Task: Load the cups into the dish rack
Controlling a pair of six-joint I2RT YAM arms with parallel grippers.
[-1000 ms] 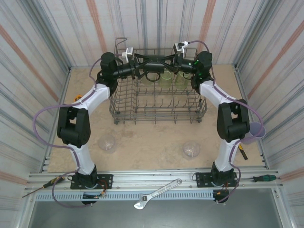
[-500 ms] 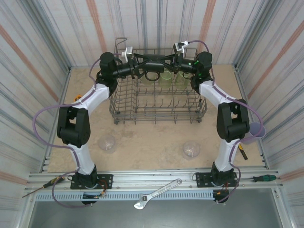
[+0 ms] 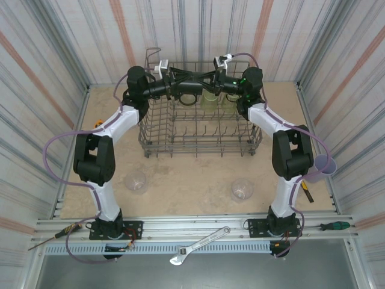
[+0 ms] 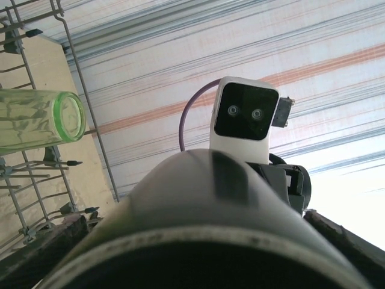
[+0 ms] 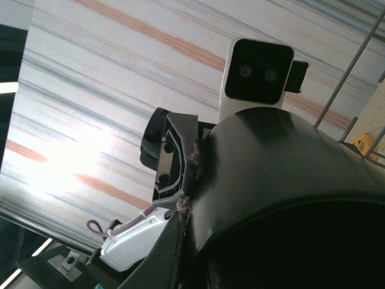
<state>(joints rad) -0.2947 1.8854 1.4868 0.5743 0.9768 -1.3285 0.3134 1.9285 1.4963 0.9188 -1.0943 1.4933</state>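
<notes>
A black cup (image 3: 189,95) hangs over the back of the grey wire dish rack (image 3: 198,142), between my two grippers. My left gripper (image 3: 182,91) reaches in from the left, its jaws spread wide around the cup's body; one of its pads rests against the cup wall (image 5: 283,180). My right gripper (image 3: 200,84) comes from the right, pinched shut on the cup's edge, one finger (image 5: 165,259) outside it. The cup (image 4: 198,205) only partly hides the left fingers in the left wrist view. Two yellow-green cups (image 3: 209,99) (image 3: 227,99) sit in the rack, both standing.
Two clear cups (image 3: 135,179) (image 3: 242,189) stand on the table before the rack. A lavender cup (image 3: 323,165) sits by the right wall. An orange tape measure (image 3: 96,125) lies left of the rack. A wrench (image 3: 198,245) and screwdrivers (image 3: 51,236) (image 3: 334,226) rest on the front rail.
The right arm has edged left, and the black cup between the grippers has shifted slightly left. The left arm has hardly moved.
</notes>
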